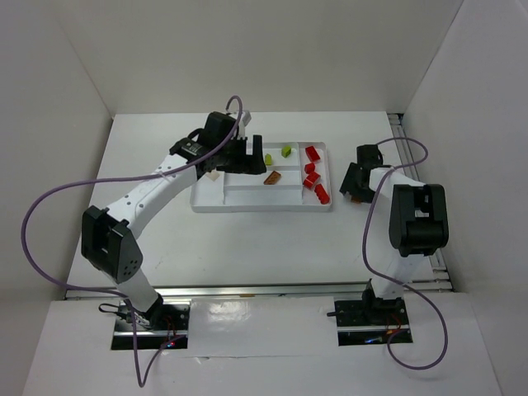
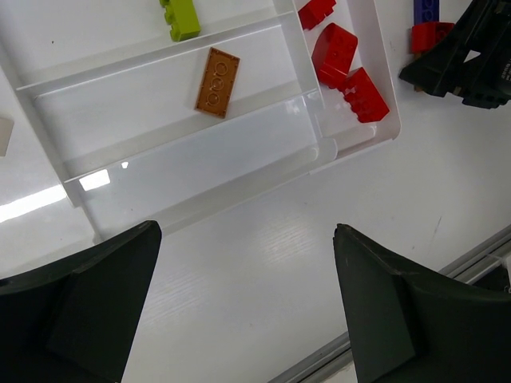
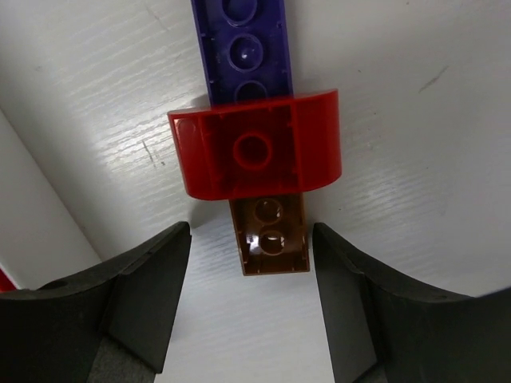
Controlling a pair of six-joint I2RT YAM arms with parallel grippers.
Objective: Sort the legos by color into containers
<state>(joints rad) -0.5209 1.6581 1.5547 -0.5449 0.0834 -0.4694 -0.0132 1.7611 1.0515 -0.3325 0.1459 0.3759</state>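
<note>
Top external: the left gripper (image 1: 243, 161) hangs over the left end of the white tray (image 1: 256, 209); lime green legos (image 1: 286, 151) sit in a far compartment, red legos (image 1: 321, 194) in the right one. Left wrist: its jaws gape, holding nothing. Right wrist: the right gripper (image 3: 250, 235), jaws parted, flanks a brown brick (image 3: 271, 243) that sits with a blue brick (image 3: 239, 40) under a red arched brick (image 3: 255, 152) on the table (image 3: 399, 120).

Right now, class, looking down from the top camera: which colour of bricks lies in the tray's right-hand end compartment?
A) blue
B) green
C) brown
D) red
D: the red bricks lie in a row in the right-hand end compartment of the tray, while the green bricks and the brown brick sit in other compartments.
</note>
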